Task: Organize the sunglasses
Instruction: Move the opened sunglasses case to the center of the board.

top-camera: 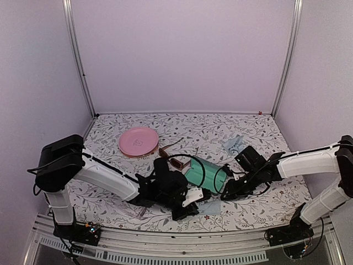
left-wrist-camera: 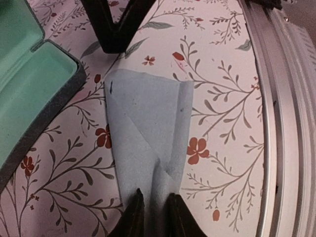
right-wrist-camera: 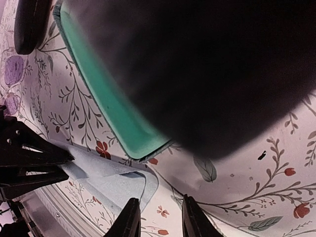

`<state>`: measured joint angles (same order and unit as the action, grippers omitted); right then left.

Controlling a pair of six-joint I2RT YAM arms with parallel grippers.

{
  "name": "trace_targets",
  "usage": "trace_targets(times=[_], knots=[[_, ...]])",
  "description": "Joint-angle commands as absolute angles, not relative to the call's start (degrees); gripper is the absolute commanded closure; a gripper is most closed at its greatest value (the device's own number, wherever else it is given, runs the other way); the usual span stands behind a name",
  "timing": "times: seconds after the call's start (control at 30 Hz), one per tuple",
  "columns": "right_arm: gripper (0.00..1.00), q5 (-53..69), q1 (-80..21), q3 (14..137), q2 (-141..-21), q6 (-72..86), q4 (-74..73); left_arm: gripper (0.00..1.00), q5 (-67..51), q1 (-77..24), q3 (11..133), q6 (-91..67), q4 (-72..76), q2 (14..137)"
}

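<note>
Left gripper (left-wrist-camera: pixel 154 215) sits low at the near edge of the table, its jaws drawn close together with the narrow end of the pale blue cloth (left-wrist-camera: pixel 148 128) between them, so it looks to me like it is pinching the cloth and not the glasses. Right gripper (right-wrist-camera: pixel 160 215) hovers at the right end of the open green-lined case (top-camera: pixel 203 172), jaws partly apart with only bare tabletop showing between them. From where I stand, the sunglasses (top-camera: pixel 172 160), the reddish-brown pair, lie on the far side of the left gripper, just beside the case's far-left corner, with the left wrist between gripper and glasses. Their frame runs slantwise from far left to near right, and one thin arm sticks out toward the far right. I'd judge the left arm the nearer one, since the case lies between the right gripper and the glasses. To reach them the left gripper would have to let go of the cloth and go far and a little left. I cannot pick out a second, pale pair.
</note>
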<state>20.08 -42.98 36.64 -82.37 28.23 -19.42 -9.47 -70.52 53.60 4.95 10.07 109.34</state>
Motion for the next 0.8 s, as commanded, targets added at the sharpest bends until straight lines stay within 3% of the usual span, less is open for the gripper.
trace_targets(times=[0.0,0.33,0.77], knots=[[0.68,21.6,-43.02,38.04,-84.36,26.84,-19.42,0.78,-12.68,-68.48,52.95,2.55,11.67,108.16],[0.68,21.97,-43.05,39.24,-85.78,26.13,-19.59,0.79,-13.86,-66.12,53.2,0.55,12.46,108.82],[0.69,23.28,-43.04,38.4,-86.22,25.82,-18.16,0.72,-11.64,-63.34,52.81,-2.71,13.43,109.08]])
